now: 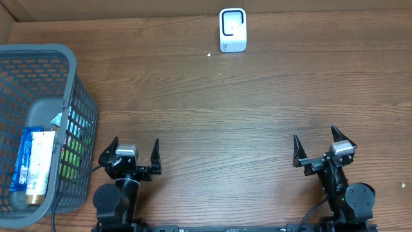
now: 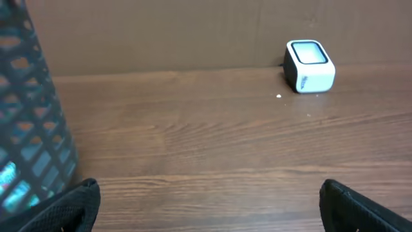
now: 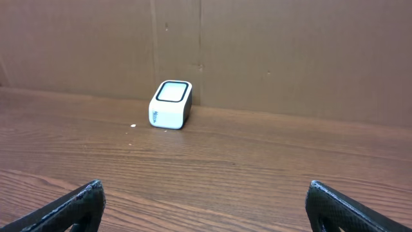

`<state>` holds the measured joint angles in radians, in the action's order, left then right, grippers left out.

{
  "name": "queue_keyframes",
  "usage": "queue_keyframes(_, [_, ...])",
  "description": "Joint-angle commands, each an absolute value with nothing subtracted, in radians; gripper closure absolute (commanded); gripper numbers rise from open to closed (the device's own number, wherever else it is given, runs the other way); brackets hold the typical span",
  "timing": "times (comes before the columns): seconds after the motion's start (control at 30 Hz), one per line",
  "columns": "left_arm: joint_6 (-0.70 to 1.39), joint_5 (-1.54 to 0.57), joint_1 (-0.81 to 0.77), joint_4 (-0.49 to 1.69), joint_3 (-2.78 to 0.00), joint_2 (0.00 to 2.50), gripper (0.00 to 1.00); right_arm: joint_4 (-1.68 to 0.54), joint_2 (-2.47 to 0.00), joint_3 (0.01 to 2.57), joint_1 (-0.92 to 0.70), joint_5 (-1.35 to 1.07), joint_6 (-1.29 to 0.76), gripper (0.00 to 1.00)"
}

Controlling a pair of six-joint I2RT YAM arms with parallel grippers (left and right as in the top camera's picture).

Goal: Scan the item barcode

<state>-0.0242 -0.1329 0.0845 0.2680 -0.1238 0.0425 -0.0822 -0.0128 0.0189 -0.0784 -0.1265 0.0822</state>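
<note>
- The blue-and-white printed packet (image 1: pixel 35 169) lies flat in the grey plastic mesh basket (image 1: pixel 80 122) at the desk's left edge. Something green shows beside it through the mesh; I cannot tell what it is.
- My left gripper (image 1: pixel 136 140) hovers just beside the basket at the near edge, fingers spread wide and empty. I judge it should come in over the rim and pinch the packet by its long sides, keeping the barcode uncovered.
- The small white box scanner (image 1: pixel 232 29) sits mid far edge of the brown wooden desk (image 1: pixel 225 116), window upward.
- My right gripper (image 1: pixel 315 134), near the near-right corner, is spread and empty too.
</note>
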Motion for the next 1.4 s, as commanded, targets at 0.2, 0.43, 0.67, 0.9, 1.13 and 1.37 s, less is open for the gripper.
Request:
queue_keyframes(0.2, [0.061, -0.131, 0.084, 0.287, -0.321, 0.235, 0.0, -0.076, -0.003, 0.01, -0.074, -0.129, 0.083, 0.0])
queue_keyframes(0.43, [0.12, -0.167, 0.084, 0.417, -0.597, 0.453, 0.0, -0.076, -0.003, 0.01, -0.074, -0.129, 0.083, 0.0])
queue_keyframes(0.67, [0.12, -0.202, 0.085, 0.721, -1.05, 0.786, 0.0, -0.076, -0.003, 0.01, -0.074, -0.129, 0.083, 0.0])
queue_keyframes(0.9, [0.03, -0.172, 0.086, 1.118, -1.658, 1.145, 0.0, -0.076, -0.003, 0.01, -0.074, -0.129, 0.083, 0.0])
queue_keyframes(1.13, [0.0, -0.247, 0.084, 1.386, -2.016, 1.356, 0.0, -0.076, -0.003, 0.01, -0.074, -0.129, 0.083, 0.0])
queue_keyframes(1.37, [0.165, -0.173, 0.114, 1.42, -2.013, 1.41, 0.0, -0.076, -0.003, 0.01, -0.074, -0.129, 0.083, 0.0])
